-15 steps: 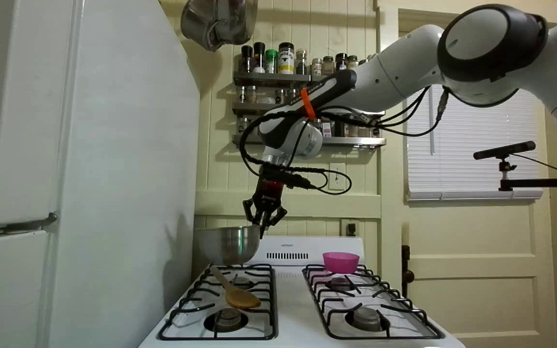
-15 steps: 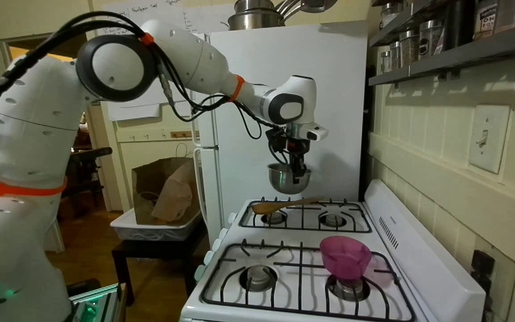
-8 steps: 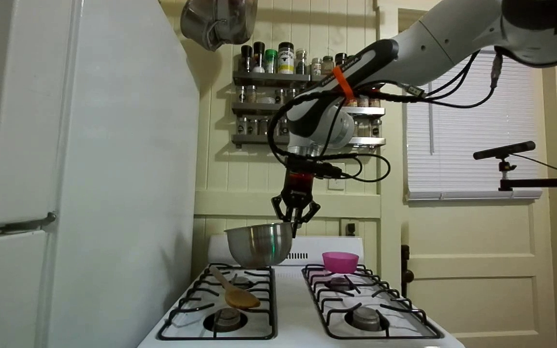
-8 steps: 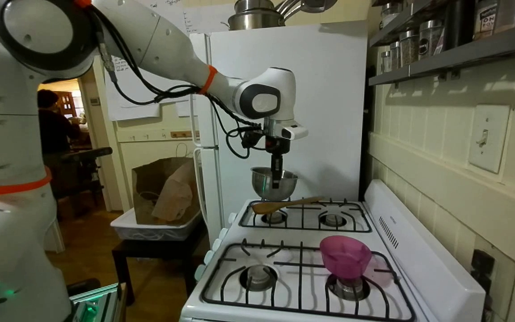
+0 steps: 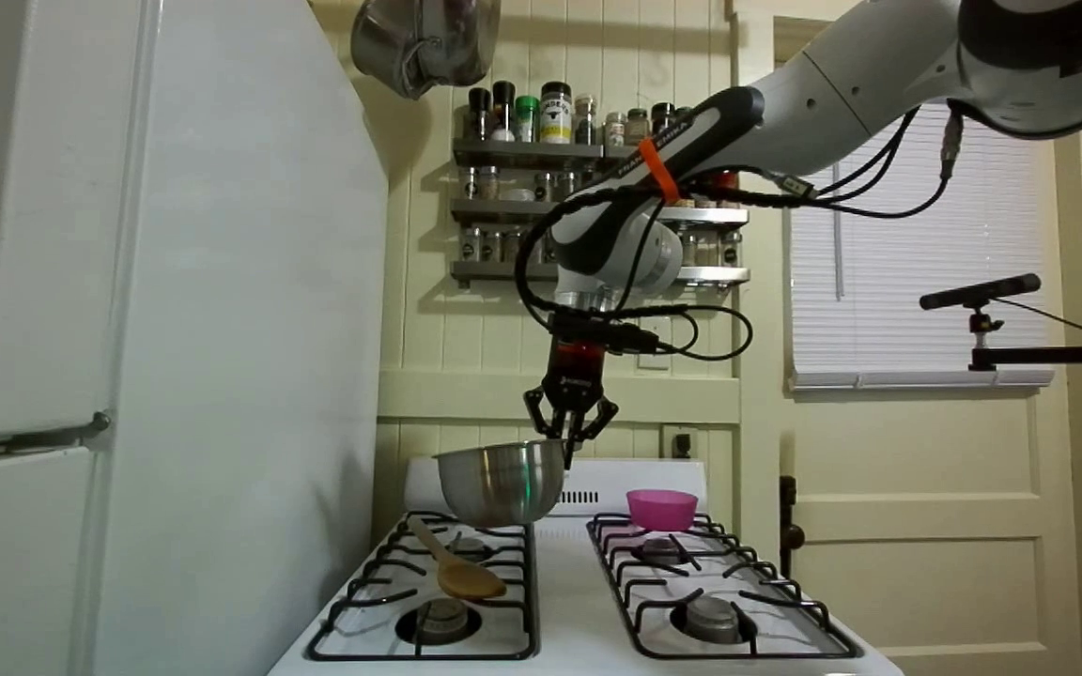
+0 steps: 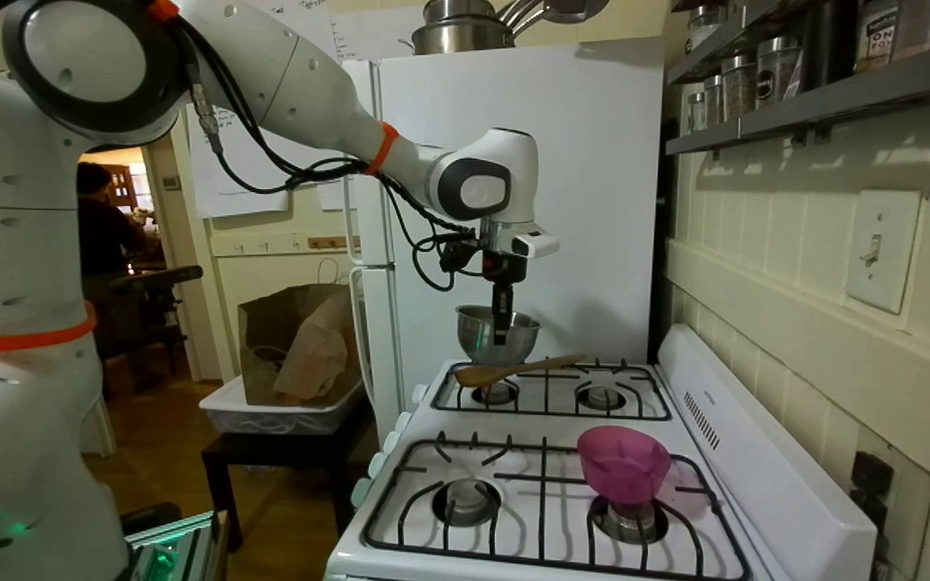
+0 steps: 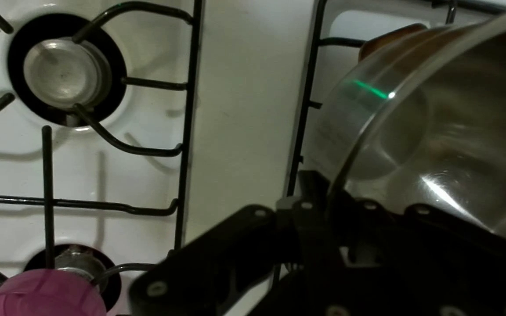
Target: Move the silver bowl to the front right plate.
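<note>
The silver bowl [image 5: 501, 486] hangs in the air above the left side of the stove, its rim slightly lower on the side away from the gripper. My gripper [image 5: 567, 451] is shut on the bowl's right rim, pointing down. In the wrist view the rim runs between the fingertips [image 7: 328, 195], and the bowl [image 7: 393, 131] fills the right side. The bowl also shows behind the gripper in an exterior view [image 6: 477, 335]. The front right plate [image 5: 712, 620], a pale grey cap inside a black grate, has nothing on it; it also shows in the wrist view [image 7: 64, 72].
A wooden spoon [image 5: 468, 577] lies across the left grate, below the bowl. A pink bowl [image 6: 624, 464] stands on the rear right burner. The white fridge [image 5: 250, 282] rises at the left. The stove's back panel [image 6: 756, 452] and spice shelves [image 5: 527, 155] are behind.
My gripper has carried the bowl away from the fridge, over the stove's left side, and toward the stove's front. In the last half second it moved only slightly, a little lower.
</note>
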Controlling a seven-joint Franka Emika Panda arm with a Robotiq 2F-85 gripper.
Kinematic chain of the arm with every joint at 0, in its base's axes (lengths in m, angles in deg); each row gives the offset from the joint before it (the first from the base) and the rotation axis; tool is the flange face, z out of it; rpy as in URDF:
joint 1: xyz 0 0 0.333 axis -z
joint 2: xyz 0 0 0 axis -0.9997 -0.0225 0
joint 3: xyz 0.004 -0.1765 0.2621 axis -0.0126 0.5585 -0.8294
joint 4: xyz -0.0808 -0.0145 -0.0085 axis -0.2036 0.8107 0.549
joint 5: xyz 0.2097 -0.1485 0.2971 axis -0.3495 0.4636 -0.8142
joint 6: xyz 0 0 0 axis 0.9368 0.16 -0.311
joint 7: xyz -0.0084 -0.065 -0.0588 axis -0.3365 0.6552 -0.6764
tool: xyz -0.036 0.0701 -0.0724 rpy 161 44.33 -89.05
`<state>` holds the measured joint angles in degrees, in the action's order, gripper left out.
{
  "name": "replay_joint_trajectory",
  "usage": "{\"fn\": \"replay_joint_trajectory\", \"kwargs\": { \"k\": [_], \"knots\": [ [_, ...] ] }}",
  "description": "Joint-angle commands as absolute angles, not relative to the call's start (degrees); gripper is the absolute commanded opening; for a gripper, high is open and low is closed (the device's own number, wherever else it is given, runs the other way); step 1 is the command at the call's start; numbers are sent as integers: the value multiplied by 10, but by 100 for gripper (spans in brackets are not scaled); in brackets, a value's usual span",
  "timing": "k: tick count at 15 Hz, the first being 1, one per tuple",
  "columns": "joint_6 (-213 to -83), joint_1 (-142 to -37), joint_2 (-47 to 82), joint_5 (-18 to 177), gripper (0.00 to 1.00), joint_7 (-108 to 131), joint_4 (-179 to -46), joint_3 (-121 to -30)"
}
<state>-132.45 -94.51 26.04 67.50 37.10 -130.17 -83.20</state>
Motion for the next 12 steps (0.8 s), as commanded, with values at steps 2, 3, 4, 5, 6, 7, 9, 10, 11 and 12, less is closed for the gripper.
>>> {"fn": "replay_joint_trajectory", "kwargs": {
  "k": [2,3,4,5,6,7,9,10,11,12],
  "knots": [
    [-1368,-957,310,662,2,438,-1379,-836],
    [-1388,-959,326,659,2,454,-1410,-839],
    [-1422,-963,341,657,2,482,-1449,-842],
    [-1445,-966,352,646,2,496,-1476,-848],
    [-1480,-970,367,659,2,540,-1509,-852],
    [-1504,-970,386,665,2,574,-1543,-855],
    [-1551,-966,431,669,2,627,-1611,-862],
    [-1571,-963,458,681,2,656,-1644,-866],
    [-1586,-957,489,693,2,685,-1676,-870],
    [-1596,-950,519,707,2,717,-1708,-877]
  ]
}}
